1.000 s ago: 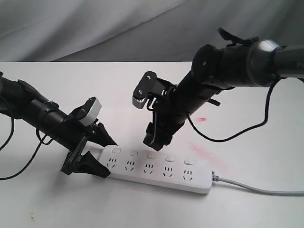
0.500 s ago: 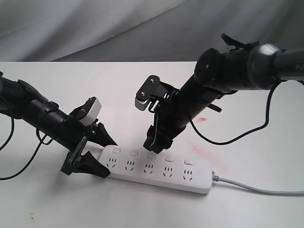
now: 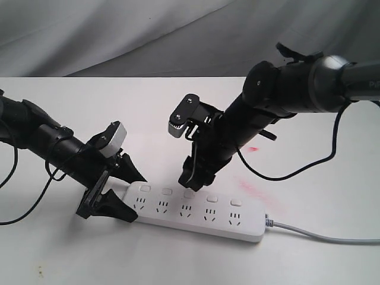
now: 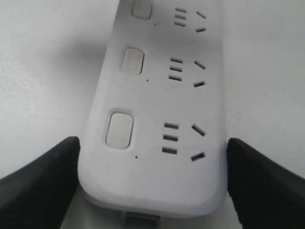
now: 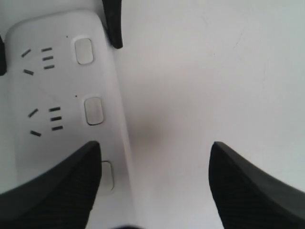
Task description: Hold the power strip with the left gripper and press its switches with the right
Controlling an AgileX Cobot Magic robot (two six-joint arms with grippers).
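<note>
While the strip (image 3: 199, 212) lies flat on the white tabletop (image 3: 178, 255), its grey cord (image 3: 320, 236) trailing off from the far end, the left end effector (image 3: 135, 197) is clamped across the cordless end with one finger against each long edge. Above the middle hangs the right end effector (image 3: 196, 181), fingers spread apart, one over the third of the five switches (image 3: 212, 198) counted from the held end and the other over bare tabletop just beside the strip. Whether that finger actually touches the switch I cannot tell.
</note>
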